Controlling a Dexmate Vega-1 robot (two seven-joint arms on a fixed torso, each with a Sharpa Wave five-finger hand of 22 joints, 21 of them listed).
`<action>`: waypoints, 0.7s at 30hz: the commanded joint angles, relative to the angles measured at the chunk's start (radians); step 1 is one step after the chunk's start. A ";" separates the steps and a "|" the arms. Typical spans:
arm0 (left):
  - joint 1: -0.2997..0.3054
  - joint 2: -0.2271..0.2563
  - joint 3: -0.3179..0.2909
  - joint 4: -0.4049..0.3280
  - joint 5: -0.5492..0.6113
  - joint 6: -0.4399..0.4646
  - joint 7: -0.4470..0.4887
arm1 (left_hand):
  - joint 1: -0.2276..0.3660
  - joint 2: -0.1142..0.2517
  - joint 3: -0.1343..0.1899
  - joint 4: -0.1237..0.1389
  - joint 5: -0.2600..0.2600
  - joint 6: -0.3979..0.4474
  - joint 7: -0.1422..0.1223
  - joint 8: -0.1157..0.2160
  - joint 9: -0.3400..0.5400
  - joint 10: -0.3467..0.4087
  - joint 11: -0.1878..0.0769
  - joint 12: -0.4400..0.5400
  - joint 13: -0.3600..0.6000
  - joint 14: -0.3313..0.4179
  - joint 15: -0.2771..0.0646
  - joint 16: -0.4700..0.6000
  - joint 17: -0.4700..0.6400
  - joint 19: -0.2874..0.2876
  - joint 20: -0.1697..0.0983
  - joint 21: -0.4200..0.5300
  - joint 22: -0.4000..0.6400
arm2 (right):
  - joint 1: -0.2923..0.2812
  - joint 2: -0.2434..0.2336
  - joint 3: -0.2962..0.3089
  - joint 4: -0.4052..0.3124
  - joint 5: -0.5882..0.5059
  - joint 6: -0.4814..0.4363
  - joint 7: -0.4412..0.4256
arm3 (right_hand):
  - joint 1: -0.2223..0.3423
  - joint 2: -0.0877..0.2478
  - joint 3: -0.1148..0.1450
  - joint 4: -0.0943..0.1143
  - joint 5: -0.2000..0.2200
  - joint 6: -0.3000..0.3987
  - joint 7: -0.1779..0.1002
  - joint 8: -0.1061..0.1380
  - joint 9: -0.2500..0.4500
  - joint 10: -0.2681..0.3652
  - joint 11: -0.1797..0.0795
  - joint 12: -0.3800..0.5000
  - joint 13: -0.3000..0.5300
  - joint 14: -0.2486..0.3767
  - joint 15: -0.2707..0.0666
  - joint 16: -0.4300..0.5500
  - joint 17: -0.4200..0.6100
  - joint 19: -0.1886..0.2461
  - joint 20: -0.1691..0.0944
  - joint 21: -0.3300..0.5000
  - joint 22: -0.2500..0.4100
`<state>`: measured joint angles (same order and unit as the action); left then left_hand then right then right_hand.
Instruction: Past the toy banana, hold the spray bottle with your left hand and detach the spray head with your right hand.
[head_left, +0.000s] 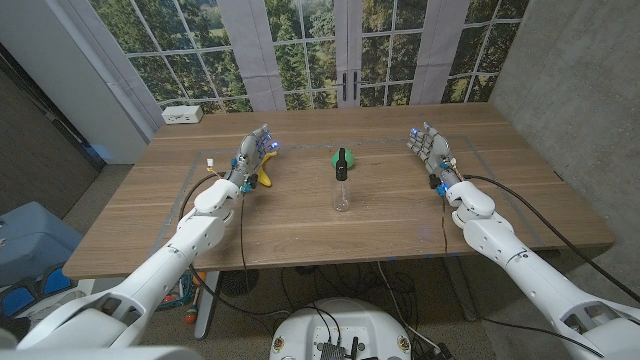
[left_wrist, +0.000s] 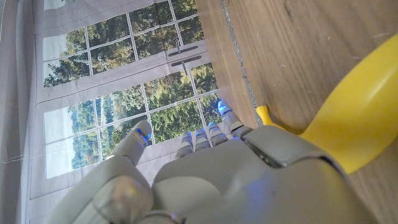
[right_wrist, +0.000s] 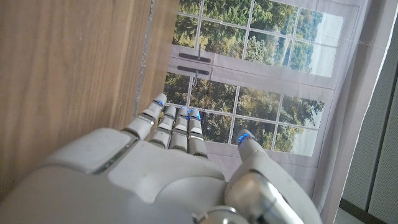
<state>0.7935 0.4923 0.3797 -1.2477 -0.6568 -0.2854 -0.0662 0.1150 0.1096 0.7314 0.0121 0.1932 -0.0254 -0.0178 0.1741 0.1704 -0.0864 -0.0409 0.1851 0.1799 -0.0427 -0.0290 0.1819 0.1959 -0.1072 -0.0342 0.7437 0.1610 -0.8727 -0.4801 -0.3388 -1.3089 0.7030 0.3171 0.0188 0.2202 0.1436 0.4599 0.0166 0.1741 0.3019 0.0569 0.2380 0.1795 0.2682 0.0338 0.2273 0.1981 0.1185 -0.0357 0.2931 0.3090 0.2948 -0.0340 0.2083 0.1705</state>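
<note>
A small clear spray bottle (head_left: 342, 186) with a black spray head (head_left: 341, 160) stands upright at the table's middle. The yellow toy banana (head_left: 266, 177) lies left of it, right beside my left hand (head_left: 254, 153), and fills much of the left wrist view as a yellow curve (left_wrist: 357, 124). My left hand (left_wrist: 205, 168) holds nothing, fingers extended toward the far edge. My right hand (head_left: 430, 148) stands well to the right of the bottle, fingers up and apart, holding nothing; its back (right_wrist: 168, 168) fills the right wrist view.
A white box (head_left: 183, 114) sits at the table's far left corner. A small white part is fixed to my left wrist. Tape lines (head_left: 190, 185) mark a rectangle on the wooden table (head_left: 400, 215). Windows stand behind the far edge.
</note>
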 joint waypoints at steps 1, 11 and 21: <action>-0.048 -0.022 0.020 0.042 0.016 -0.002 -0.022 | 0.001 0.021 0.005 -0.004 0.008 -0.002 0.000 0.005 0.003 0.007 -0.007 0.009 0.001 0.000 -0.004 0.008 -0.002 0.009 -0.014 0.003 0.003 | -0.033 0.040 0.034 0.018 0.072 0.031 0.012 | 0.001 0.023 0.005 -0.004 0.005 0.006 0.002 0.002 0.005 0.006 0.006 0.004 0.004 0.007 0.004 0.004 0.001 0.005 0.002 0.006 0.004; -0.060 -0.012 0.050 0.021 0.076 -0.020 -0.014 | -0.002 0.006 -0.001 -0.020 0.006 0.007 -0.002 0.009 0.003 0.028 -0.010 0.016 0.000 0.020 -0.006 0.012 -0.012 0.031 -0.012 -0.003 0.003 | -0.064 0.040 0.046 0.000 0.071 0.047 -0.016 | 0.007 0.022 0.007 -0.012 0.004 0.012 0.006 -0.001 0.005 0.013 0.011 0.004 0.004 0.014 0.016 0.005 -0.001 0.008 0.013 0.005 0.004; -0.061 0.021 0.079 -0.034 0.146 -0.047 -0.026 | -0.009 -0.004 -0.006 -0.042 0.005 0.035 -0.004 0.016 0.003 0.077 -0.007 0.027 -0.001 0.062 0.000 0.019 -0.019 0.073 0.018 -0.013 0.004 | -0.092 0.045 0.051 -0.017 0.067 0.062 -0.041 | 0.022 0.020 0.013 -0.031 0.006 0.026 0.014 -0.005 0.005 0.030 0.023 0.006 0.005 0.031 0.035 0.008 -0.005 0.021 0.030 0.007 0.004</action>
<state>0.7401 0.4841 0.4285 -1.2336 -0.5792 -0.3078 -0.0827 0.1150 0.1096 0.7255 -0.0185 0.1932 -0.0046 -0.0200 0.1816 0.1702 -0.0274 -0.0472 0.2044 0.1766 0.0053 -0.0272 0.1966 0.1765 -0.0452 -0.0264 0.7357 0.1608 -0.9346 -0.4431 -0.2968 -1.3108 0.7673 0.3595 0.0005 0.2294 0.1529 0.4680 -0.0056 0.1741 0.3164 0.0713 0.2379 0.1793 0.2860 0.0518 0.2273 0.1979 0.1454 -0.0085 0.2931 0.3015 0.3088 -0.0119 0.2083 0.1703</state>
